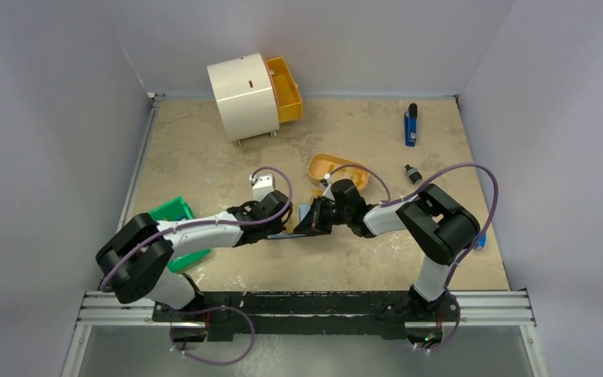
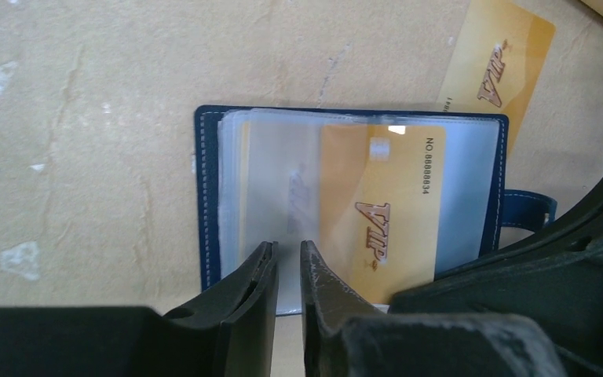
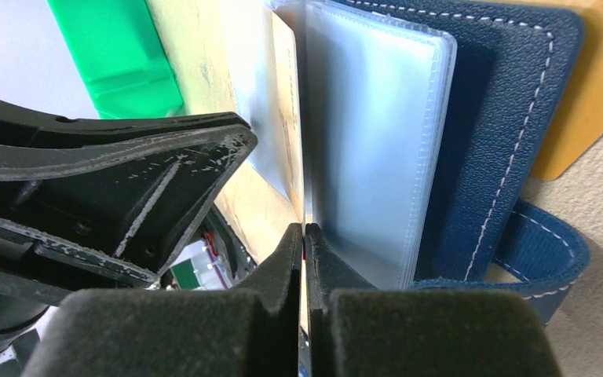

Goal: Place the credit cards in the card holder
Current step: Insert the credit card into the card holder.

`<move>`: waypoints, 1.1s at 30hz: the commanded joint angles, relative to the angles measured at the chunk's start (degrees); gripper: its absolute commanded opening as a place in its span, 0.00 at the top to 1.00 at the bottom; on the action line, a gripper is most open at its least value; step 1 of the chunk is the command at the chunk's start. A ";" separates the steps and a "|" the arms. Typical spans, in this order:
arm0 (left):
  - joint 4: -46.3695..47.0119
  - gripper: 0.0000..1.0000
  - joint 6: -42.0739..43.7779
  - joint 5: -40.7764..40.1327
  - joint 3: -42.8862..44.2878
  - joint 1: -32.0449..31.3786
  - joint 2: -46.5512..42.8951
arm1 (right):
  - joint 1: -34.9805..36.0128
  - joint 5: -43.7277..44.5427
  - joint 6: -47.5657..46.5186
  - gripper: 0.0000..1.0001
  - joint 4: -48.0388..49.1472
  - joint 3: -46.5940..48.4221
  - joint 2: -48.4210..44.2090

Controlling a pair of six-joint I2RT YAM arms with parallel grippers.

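The card holder point(image 2: 208, 196), a navy wallet, lies open on the table with its clear sleeves fanned up. One yellow credit card point(image 2: 381, 204) sits inside a sleeve. A second credit card point(image 2: 498, 67) lies flat on the table beyond the wallet. My left gripper point(image 2: 288, 247) hovers at the sleeves' near edge, its jaws a narrow gap apart with nothing between them. My right gripper point(image 3: 305, 236) is shut on the edge of the credit card in the sleeve point(image 3: 361, 141). In the top view both grippers meet over the wallet point(image 1: 301, 214).
An orange oval tray point(image 1: 338, 169) lies just behind the wallet. A green box point(image 1: 174, 212) sits by the left arm. A white drum with an orange drawer point(image 1: 245, 96) stands at the back. A blue tool point(image 1: 411, 126) and a small black piece point(image 1: 413, 173) lie at the right.
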 commanded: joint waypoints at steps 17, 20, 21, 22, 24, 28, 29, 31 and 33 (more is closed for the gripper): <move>-4.16 0.89 -0.96 -1.47 -2.97 8.09 -4.75 | 0.46 3.30 -9.20 0.98 -15.69 7.02 -1.01; -3.69 0.94 -0.98 -0.92 -2.94 8.22 -2.54 | 0.47 3.82 -10.10 0.90 -17.50 7.68 -1.16; -3.32 0.94 -0.88 -0.50 -2.93 8.28 -1.86 | 0.51 4.07 -10.33 0.88 -18.04 7.93 -1.18; -2.89 0.95 -0.81 -0.11 -2.81 8.32 -1.21 | 0.56 4.26 -10.59 0.85 -18.53 8.29 -1.26; -1.90 0.96 -0.81 0.88 -2.92 8.32 -0.28 | 0.73 4.79 -11.09 0.80 -19.42 8.83 -1.38; 0.29 0.97 -0.86 3.13 -3.28 8.29 0.68 | 1.22 5.74 -12.34 0.74 -21.93 10.79 -1.21; 0.60 0.98 -0.82 3.43 -3.25 8.33 0.78 | 1.38 6.05 -12.68 0.73 -22.52 11.24 -1.21; 1.09 0.98 -0.73 3.80 -3.37 8.29 0.74 | 1.69 6.92 -13.42 0.71 -24.19 12.27 -1.27; 1.56 0.98 -0.64 4.16 -3.58 8.29 0.59 | 1.82 7.65 -14.30 0.71 -25.69 13.45 -1.21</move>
